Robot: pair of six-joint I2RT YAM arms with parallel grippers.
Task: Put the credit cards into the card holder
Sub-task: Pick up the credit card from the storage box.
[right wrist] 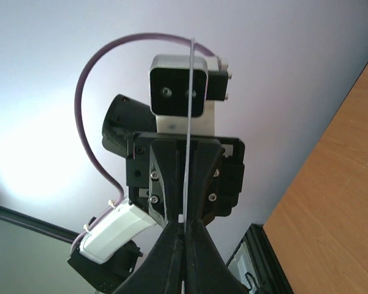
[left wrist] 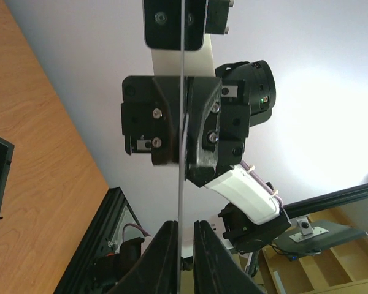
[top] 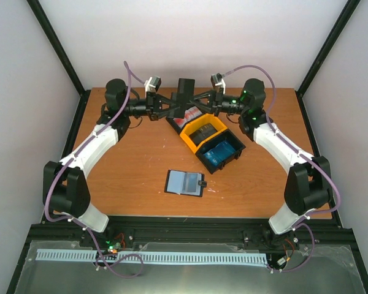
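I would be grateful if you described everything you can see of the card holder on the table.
The card holder is a small, flat black wallet lying open and face up on the wooden table, near its middle, on the near side of the joined bins and apart from them. Its inside shows grey-blue clear pockets, and a short black clasp tab sticks out at its right edge. Only the table touches it.

Arms: two, left arm and right arm
Claws: two, left claw and right claw
Dark card: one
Blue cards: at least one; exact number unclear
Card holder: one
Joined bins: three, black, yellow, black
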